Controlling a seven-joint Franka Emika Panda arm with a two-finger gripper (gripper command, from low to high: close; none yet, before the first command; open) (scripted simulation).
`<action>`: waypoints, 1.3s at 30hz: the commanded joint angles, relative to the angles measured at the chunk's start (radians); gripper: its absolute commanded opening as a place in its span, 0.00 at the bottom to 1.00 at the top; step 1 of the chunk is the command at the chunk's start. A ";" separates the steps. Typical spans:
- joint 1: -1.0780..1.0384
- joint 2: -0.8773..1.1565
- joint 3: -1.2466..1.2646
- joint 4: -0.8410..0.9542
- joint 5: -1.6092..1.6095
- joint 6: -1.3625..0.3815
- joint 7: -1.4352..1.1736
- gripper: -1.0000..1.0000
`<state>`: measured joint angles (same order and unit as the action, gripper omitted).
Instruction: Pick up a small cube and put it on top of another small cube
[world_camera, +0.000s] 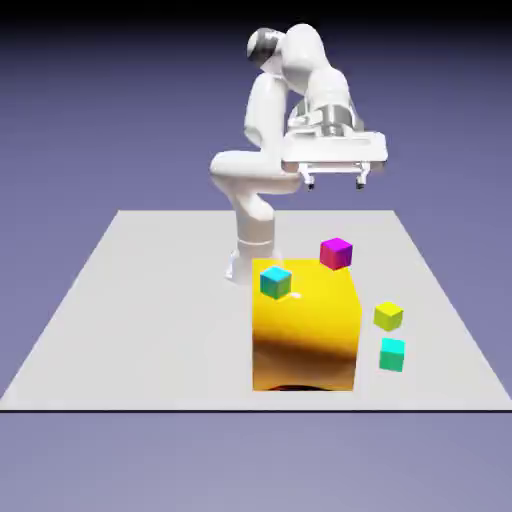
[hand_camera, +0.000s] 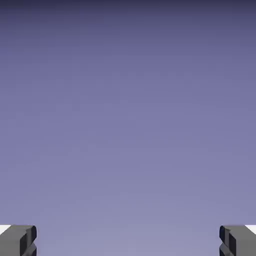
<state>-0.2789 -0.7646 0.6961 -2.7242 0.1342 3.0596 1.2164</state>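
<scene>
While the arm is drawn up high at the back of the table (world_camera: 150, 330), nothing of the task has begun; the small cube (world_camera: 392, 354) sits nearest the front edge, resting on the table surface just off the big yellow block's (world_camera: 305, 330) lower right corner in the exterior view, close beside it but with a sliver of table showing between. It reads as plain sea-green teal, lighter on top, darker on its side faces, no markings — much smaller than the yellow block, and equal on all sides, so no long axis to line up with. At about 12 o'clock from it, near but apart, sits the yellow-green cube (world_camera: 388, 316). Further back, the cyan cube (world_camera: 275, 282) with a darker blue face rests on the yellow block's top near its far left corner, and the magenta cube (world_camera: 335, 253) sits at the block's far right corner — whether on the block or on the table behind it, cannot tell. Farthest and highest is the gripper (world_camera: 336, 181), jaws spread wide with nothing between them; the hand view shows only backdrop between the two finger tips (hand_camera: 18, 240). Key relation: from the gripper the teal cube lies toward roughly 5 o'clock in the exterior view, well apart and far lower. Judgement: next move calls for a long reach forward and down, clearing the yellow block's right side.
</scene>
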 joint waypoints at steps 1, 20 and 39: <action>-0.015 -0.010 0.036 0.004 0.007 0.001 0.025 0.50; -0.303 -0.203 0.725 0.089 0.140 0.024 0.495 0.50; -0.605 -0.400 1.403 0.184 0.268 0.058 0.951 0.50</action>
<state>-0.8840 -1.1642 2.0986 -2.5399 0.4017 3.1178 2.1675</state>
